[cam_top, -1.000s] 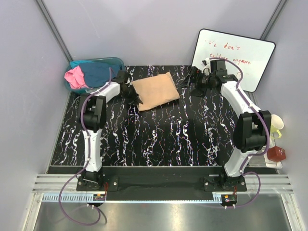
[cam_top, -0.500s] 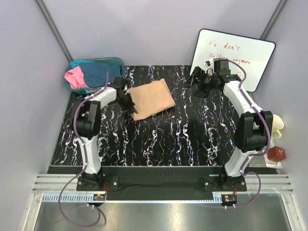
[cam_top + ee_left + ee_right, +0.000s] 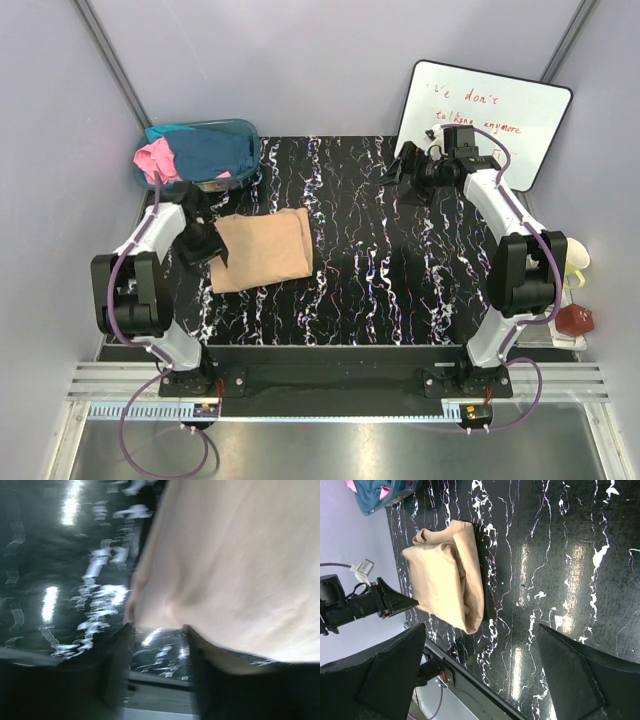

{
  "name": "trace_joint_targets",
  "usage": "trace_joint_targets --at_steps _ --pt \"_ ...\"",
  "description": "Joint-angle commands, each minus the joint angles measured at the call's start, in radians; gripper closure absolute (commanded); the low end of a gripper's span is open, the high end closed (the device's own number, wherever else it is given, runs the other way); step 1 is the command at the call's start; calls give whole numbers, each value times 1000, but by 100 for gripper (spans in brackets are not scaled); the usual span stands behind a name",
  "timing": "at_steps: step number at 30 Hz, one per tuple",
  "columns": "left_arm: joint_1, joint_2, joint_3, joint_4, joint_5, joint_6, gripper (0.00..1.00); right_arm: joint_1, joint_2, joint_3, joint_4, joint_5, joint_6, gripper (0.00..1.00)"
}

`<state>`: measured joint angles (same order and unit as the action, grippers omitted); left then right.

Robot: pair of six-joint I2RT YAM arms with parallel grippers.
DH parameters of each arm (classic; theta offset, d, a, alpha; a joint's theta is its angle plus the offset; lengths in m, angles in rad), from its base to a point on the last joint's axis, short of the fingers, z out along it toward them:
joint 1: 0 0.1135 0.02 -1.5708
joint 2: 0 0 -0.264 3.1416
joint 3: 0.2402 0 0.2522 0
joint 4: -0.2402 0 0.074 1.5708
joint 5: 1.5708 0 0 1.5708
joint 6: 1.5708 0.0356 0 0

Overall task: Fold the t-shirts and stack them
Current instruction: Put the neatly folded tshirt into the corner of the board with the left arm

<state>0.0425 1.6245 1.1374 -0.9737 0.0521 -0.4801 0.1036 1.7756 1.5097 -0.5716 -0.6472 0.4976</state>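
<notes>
The left fingers [image 3: 117, 672] are opening at the left edge of the folded tan t-shirt [image 3: 262, 250], though the wrist view is blurred. The shirt lies on the black marbled surface [image 3: 390, 280], left of centre in the top view. The right fingers [image 3: 390, 672] are spread wide and grasp nothing, at upper right near the whiteboard [image 3: 495, 105]. A pink t-shirt [image 3: 155, 160] and a teal-blue t-shirt [image 3: 208, 152] sit in the tub [image 3: 248, 132] at upper left.

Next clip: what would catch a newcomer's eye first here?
The folded tan shirt lies left of centre on the black marbled table, the left gripper at its left edge. At the far left corner a teal tub holds a pink shirt and a dark blue shirt; a scribbled whiteboard leans at far right.
</notes>
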Motion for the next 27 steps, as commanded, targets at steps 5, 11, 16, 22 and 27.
trace_joint_targets --at_steps 5,11,16,22,27 --pt "17 -185 143 -158 -187 41 1 -2 -28 -6 7 -32 -30 0" --pt "-93 -204 243 -88 -127 67 100 -2 -22 -23 7 -34 -42 0" --pt "-294 -4 304 -77 -164 87 100 -2 -4 -13 6 -35 -45 0" --pt "-417 224 421 -76 -183 75 100 -4 7 4 1 -34 -53 0" --pt "-443 363 495 -69 -152 78 100 -5 5 1 -11 -25 -68 0"
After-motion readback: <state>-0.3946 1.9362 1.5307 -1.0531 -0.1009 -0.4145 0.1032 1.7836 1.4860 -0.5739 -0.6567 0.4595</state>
